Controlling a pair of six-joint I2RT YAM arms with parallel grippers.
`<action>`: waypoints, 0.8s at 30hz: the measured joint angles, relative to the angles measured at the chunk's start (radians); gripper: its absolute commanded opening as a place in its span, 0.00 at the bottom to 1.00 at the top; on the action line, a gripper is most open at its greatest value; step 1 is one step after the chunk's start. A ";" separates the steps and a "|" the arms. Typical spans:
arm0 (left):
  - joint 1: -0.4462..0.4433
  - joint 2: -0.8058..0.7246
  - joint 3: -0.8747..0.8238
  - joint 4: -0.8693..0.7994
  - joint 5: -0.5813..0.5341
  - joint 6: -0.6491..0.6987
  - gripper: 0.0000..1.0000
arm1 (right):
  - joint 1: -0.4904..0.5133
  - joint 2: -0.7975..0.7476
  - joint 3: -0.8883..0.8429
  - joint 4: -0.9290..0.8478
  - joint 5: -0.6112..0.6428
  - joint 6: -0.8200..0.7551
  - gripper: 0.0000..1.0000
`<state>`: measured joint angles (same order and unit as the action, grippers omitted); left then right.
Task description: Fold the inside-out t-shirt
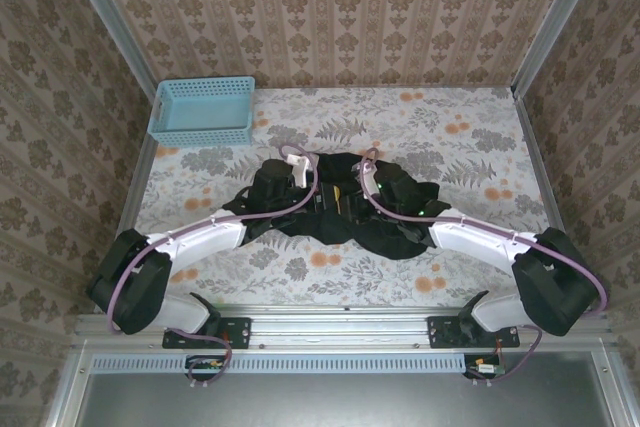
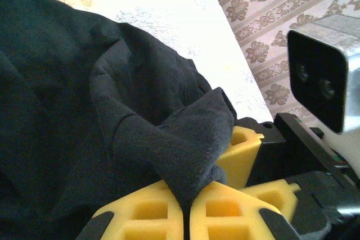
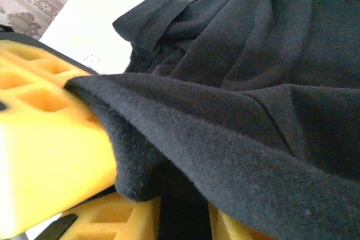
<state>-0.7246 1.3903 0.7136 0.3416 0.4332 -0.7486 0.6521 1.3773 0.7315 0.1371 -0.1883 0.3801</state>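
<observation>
Yellow foam pads of the left gripper (image 2: 185,209) are pressed together on a raised fold of the inside-out t-shirt (image 2: 84,111). The fold stands up between them like a pinched peak. Just to its right sits the right gripper (image 3: 184,223). Its own yellow pads stand a narrow way apart with dark cloth draped over the gap, and whether they grip the cloth cannot be told. Both grippers meet high over the middle of the shirt. The black shirt lies crumpled in the centre of the floral-patterned counter (image 1: 470,137), its long axis running left to right. Which end is neck or hem cannot be made out. A light blue basket (image 1: 203,112) stands at the far left corner, well apart from the shirt.
</observation>
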 measured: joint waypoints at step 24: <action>-0.066 -0.015 0.294 -0.557 -0.337 0.353 0.38 | -0.011 -0.202 0.532 -0.809 0.260 0.020 0.00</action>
<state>-0.7906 1.3754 1.0080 -0.2150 0.0963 -0.3954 0.6411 1.1755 1.2633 -0.6724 0.0719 0.4000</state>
